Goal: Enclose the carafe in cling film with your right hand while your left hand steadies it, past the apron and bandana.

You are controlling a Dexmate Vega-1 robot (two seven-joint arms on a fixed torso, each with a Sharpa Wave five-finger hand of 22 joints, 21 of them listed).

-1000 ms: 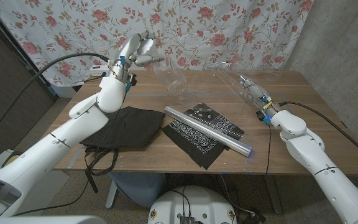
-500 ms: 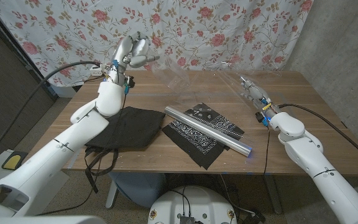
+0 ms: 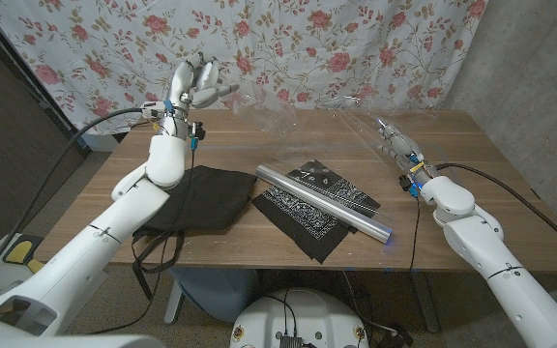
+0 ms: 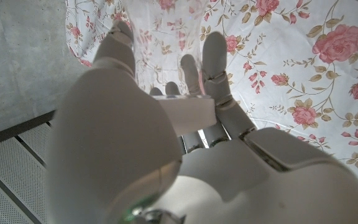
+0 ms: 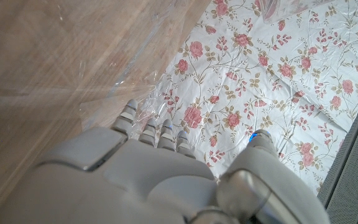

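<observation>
Looks like a makeshift test room — a rose-print sheet (image 3: 356,39) hung as a backdrop over bare concrete wall (image 3: 520,48), a plain wooden table (image 3: 472,193) (cables trailing off it) — no home comforts here.

The wooden bench (image 3: 472,174) carries a black apron (image 3: 196,198) left of centre, a bandana (image 3: 312,208) and a foil-grey roll (image 3: 322,201) mid-frame.

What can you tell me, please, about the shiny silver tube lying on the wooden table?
The shiny silver tube is long, straight and metallic-looking, apparently the cling film roll. It lies flat and diagonal across the black patterned bandana, one end beside the black apron, the other towards the table's near edge. Neither hand touches it.
</observation>
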